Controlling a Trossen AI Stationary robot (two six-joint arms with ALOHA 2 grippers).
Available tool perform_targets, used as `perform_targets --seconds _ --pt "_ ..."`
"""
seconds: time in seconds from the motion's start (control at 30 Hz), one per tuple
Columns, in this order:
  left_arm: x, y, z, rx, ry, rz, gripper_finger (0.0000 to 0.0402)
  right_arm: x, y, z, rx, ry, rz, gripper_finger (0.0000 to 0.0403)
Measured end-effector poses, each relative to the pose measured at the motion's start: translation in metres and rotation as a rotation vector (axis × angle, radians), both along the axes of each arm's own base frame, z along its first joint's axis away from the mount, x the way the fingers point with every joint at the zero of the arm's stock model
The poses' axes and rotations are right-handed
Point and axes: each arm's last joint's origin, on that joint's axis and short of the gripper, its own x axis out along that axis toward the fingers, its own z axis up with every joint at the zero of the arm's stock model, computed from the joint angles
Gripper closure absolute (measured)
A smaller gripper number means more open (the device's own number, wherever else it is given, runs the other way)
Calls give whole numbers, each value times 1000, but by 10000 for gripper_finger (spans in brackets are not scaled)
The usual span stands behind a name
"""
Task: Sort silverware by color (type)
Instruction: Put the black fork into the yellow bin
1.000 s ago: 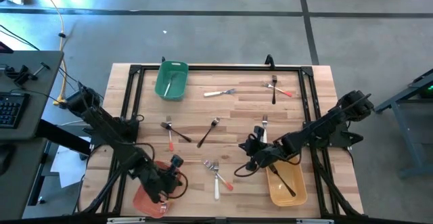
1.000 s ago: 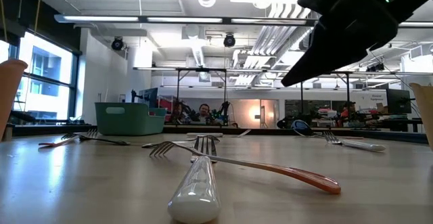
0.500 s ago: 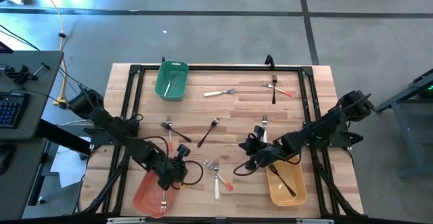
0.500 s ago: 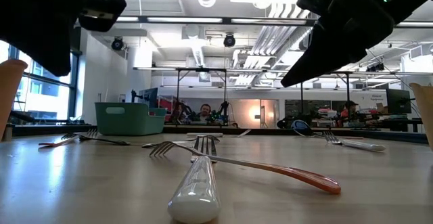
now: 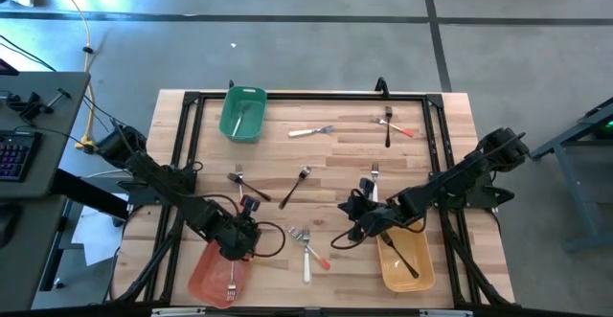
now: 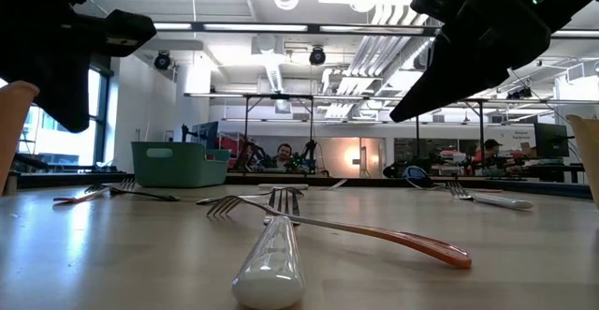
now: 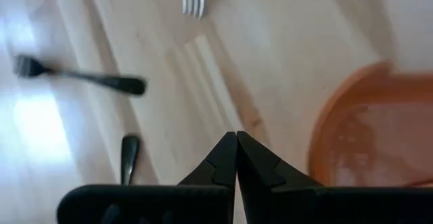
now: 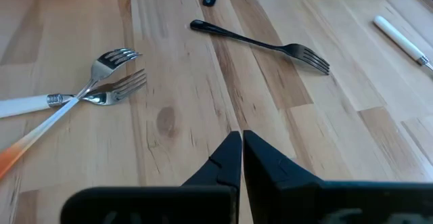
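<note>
A pale wooden table [image 5: 316, 154] stands on a grey floor, with a workshop of benches and ceiling lights behind it in the low view. Since half a second ago the left gripper [image 5: 247, 212] has turned slightly and moved a short way toward 12 o'clock, its tip now close to the fork with the red-orange handle [image 5: 239, 190] at table centre-left; the right arm has not moved. The left arm reaches in from 9 o'clock, bent low over the table just above the red bin [image 5: 213, 277] at 7 o'clock, which holds one fork [image 5: 231, 284]. Its fingers [image 7: 226, 158] are pressed together and hold nothing. The right gripper [image 5: 352, 229] hangs at about 5 o'clock beside the yellow bin [image 5: 406, 260], fingers [image 8: 233, 158] closed and empty, the arm stretching back toward 3 o'clock.

A white-handled fork [image 5: 306, 259] and a red-tipped fork [image 5: 311, 247] lie crossed at 6 o'clock. A black fork [image 5: 295, 187] lies at the centre. Another white-handled fork [image 5: 311, 131] lies toward 12 o'clock, and two more forks [image 5: 391, 125] cross at 1 o'clock. The green bin [image 5: 242, 114] sits at 11 o'clock.
</note>
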Motion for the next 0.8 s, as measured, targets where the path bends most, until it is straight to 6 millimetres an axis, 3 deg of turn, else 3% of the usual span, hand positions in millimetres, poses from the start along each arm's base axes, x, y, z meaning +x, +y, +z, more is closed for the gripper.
perform_targets --seconds 0.27,0.4,0.63,0.8 --pt "-12 10 19 -60 -80 73 401 1 -1 0 -4 -2 -2 403" --pt "-25 28 23 -147 -153 113 401 5 -10 1 0 -9 -34 403" --pt "-46 71 16 -309 -214 178 401 20 -43 2 2 -6 -61 403" --pt "-50 97 8 -377 -312 203 401 28 -73 3 -32 -3 -101 403"
